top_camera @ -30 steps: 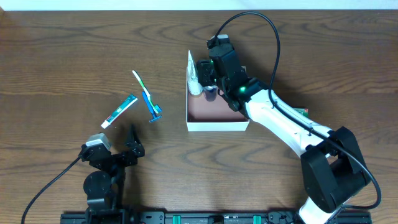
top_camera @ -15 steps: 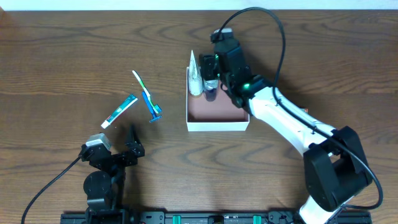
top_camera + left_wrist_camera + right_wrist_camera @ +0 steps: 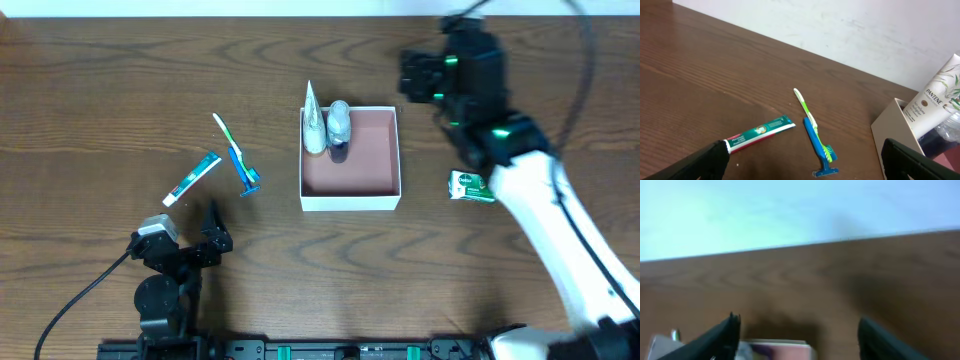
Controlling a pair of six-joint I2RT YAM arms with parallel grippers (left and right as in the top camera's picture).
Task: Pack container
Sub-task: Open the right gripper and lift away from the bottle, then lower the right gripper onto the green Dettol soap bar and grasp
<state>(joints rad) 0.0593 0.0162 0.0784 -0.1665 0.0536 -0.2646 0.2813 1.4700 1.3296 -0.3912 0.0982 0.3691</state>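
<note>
My right gripper fingers wide, empty, off the box's far right corner; left gripper wide too. Tube and bottle are inside the box. Between picks, I think; next I'd drop onto the green packet just right of the box.

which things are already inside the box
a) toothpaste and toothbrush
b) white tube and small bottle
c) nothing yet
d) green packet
b: the white tube and the small bottle sit in the far left corner of the container, while the toothpaste and the green packet lie outside it.
</note>
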